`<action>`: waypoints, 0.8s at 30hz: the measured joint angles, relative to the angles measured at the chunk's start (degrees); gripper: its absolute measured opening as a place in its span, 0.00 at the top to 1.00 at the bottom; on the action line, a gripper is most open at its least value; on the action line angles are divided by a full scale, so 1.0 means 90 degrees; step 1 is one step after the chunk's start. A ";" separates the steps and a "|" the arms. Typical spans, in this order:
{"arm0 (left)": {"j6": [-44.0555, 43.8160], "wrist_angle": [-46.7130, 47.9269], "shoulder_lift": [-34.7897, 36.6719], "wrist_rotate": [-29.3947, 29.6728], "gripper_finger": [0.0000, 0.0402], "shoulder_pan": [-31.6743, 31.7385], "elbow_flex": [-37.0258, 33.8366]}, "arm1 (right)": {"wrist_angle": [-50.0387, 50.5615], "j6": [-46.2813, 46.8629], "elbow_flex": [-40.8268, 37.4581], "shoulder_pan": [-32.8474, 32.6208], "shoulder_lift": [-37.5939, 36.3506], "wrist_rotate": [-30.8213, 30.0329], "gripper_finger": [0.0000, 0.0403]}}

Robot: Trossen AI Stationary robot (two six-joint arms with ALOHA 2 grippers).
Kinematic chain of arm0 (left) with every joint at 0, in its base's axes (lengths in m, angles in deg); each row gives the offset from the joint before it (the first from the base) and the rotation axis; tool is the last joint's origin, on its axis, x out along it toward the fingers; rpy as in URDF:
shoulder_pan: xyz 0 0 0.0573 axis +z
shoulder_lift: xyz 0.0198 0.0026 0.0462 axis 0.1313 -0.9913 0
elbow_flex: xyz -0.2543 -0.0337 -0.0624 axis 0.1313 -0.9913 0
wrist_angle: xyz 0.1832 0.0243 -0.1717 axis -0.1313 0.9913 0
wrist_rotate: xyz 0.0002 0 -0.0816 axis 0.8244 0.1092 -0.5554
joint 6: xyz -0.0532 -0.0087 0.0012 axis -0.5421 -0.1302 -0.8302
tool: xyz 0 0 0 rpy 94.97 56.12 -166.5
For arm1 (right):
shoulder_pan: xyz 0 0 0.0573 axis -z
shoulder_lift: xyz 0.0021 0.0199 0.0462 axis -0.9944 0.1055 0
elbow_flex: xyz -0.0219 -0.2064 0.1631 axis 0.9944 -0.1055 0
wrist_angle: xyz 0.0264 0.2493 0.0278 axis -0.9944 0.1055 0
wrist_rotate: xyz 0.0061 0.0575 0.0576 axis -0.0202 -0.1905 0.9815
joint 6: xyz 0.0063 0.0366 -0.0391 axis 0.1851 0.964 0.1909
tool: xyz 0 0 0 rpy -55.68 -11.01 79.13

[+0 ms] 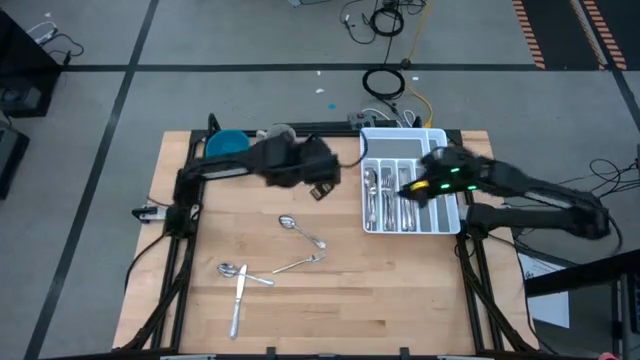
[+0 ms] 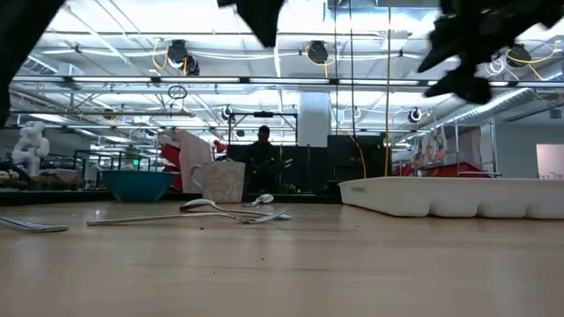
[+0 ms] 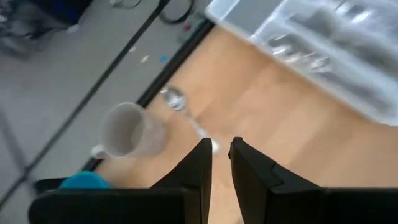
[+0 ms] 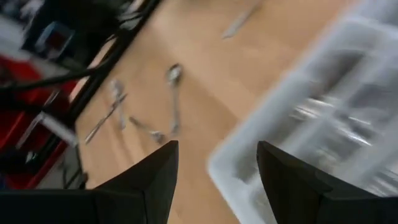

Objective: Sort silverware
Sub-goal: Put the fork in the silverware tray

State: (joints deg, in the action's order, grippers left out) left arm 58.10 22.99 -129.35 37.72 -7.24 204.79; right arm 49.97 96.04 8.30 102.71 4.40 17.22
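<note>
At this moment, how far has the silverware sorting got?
Done: many pieces lie in the white tray. In hand: the left gripper holds nothing, above the table; the right gripper hangs open and empty over the tray. Left: the loose spoons, fork and knife on the table.

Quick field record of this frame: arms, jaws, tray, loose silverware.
left gripper: above table's middle, jaws narrowly apart, empty
right gripper: over white tray, jaws open, empty
tray: silverware lying in its compartments
loose on table: spoon, fork, knife, second spoon
back edge: blue bowl, grey mug
</note>
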 joint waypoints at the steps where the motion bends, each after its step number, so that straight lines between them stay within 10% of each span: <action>1: -0.0134 -0.0020 0.0165 -0.0003 0.84 -0.0157 -0.0010 | -0.0521 -0.0039 -0.0075 -0.0233 0.0345 0.0017 0.48; 7: -0.0572 -0.0005 0.1509 0.0119 0.84 -0.0894 0.0014 | -0.2190 -0.1220 0.0587 -0.1538 0.2538 -0.0010 0.48; 24: -0.1075 -0.0008 0.3931 0.1082 0.84 -0.1852 0.0002 | -0.0182 -0.4512 0.5009 -0.2233 0.7257 -0.0047 0.48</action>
State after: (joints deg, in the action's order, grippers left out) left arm 48.43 22.92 -93.97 47.46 -23.91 204.81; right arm 48.33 55.43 53.38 82.62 69.71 16.80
